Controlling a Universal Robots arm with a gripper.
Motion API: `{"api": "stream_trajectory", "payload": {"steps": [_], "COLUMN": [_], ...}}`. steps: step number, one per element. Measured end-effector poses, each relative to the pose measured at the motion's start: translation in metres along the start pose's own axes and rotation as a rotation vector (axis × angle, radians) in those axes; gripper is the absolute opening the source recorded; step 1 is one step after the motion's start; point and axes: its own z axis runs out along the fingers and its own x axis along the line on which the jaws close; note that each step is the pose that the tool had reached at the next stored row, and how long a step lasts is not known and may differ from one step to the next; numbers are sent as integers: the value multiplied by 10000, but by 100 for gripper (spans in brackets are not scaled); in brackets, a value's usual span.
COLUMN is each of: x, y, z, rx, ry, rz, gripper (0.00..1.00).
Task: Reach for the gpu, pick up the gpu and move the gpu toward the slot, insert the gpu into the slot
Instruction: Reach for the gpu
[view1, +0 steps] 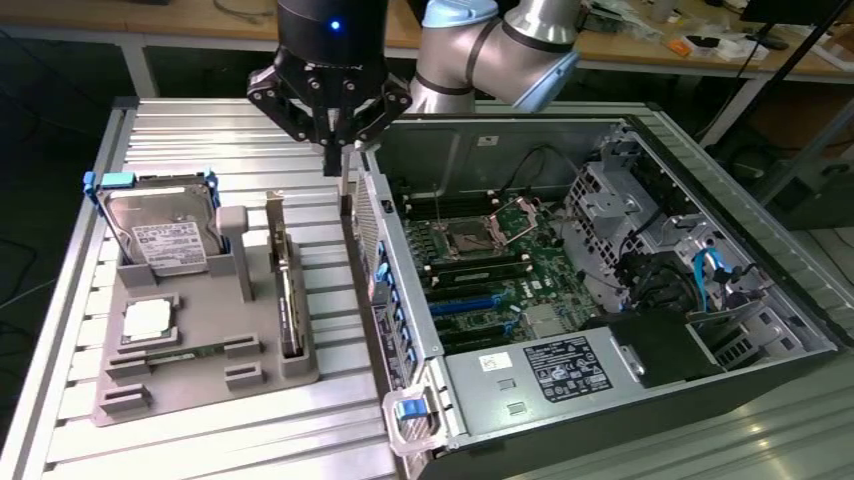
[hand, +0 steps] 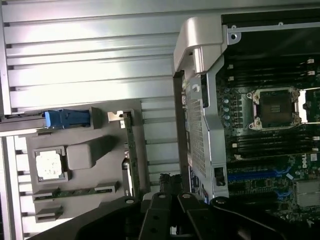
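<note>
The gpu (view1: 284, 300) stands on edge in a grey holder (view1: 200, 385), its metal end bracket (view1: 276, 215) at the far end. In the wrist view the gpu (hand: 129, 150) is a thin dark strip along the holder's edge. My gripper (view1: 335, 165) hangs above the table, between the holder's far end and the computer case, its fingers shut with nothing between them. It is apart from the card and a little beyond its bracket. The wrist view has the gripper (hand: 171, 196) near the case wall. The slot (view1: 461, 303) is a long blue connector on the green motherboard (hand: 252, 175).
The open computer case (view1: 400, 330) lies at the exterior view's right, its metal wall close to the gripper. The grey holder also carries a hard drive in a blue frame (view1: 160, 238), a processor (view1: 147, 318) and a memory stick (view1: 180, 351). The table is ribbed aluminium (view1: 200, 130).
</note>
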Motion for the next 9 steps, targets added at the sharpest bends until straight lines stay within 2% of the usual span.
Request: {"api": "stream_trajectory", "payload": {"steps": [9], "x": [341], "y": [-26], "z": [-10], "rx": [0], "ry": [0], "rz": [-1], "gripper": [11]}}
